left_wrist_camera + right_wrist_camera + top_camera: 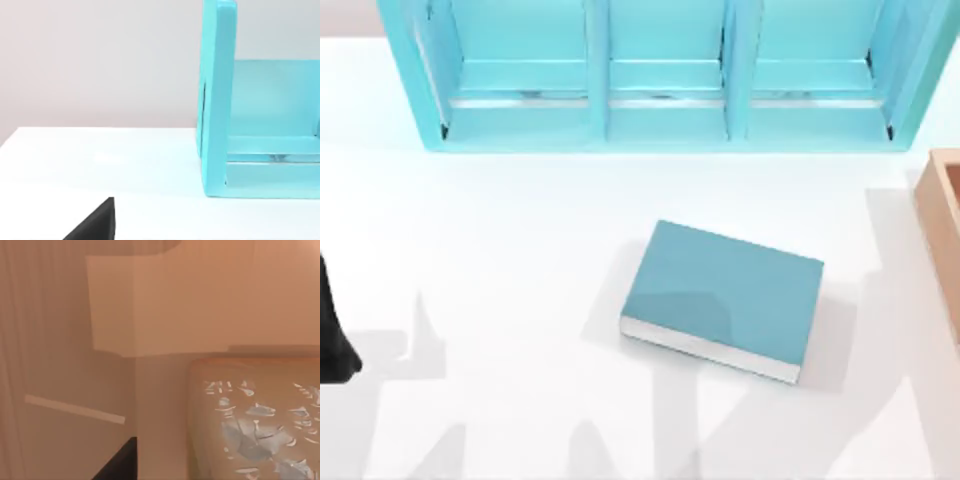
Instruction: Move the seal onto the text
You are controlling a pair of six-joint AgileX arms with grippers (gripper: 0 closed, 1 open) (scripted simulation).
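Reaching for the seal appears to be the step in hand, with nothing yet placed. The text (722,298), a flat teal book with white page edges, lies on the white counter (500,250) a little right of centre, turned slightly askew, its cover bare. Far across the counter stands a teal shelf unit (660,80) with three open compartments; the left wrist view sees one end of that unit (220,100).

At the right edge of the counter sits a tan-brown wooden box (942,235). The right wrist view looks closely into tan-brown surfaces: a pale, mottled mark lies on a block-like face (255,430), which may be the seal, though I cannot say so for certain. A dark tip (120,465) at the edge of that view seems to be part of the right claw; whether its fingers stand apart or together cannot be told.

The left arm (332,330) rests at the left edge of the counter, apparently parked; a dark tip (95,225) of the left claw shows in its wrist view, and its state likewise cannot be told.

Judgement: the task is at its early stage. The next move calls for the right claw to secure the block firmly, lift it clear of the box, carry it left to the book and set it upright on the cover.
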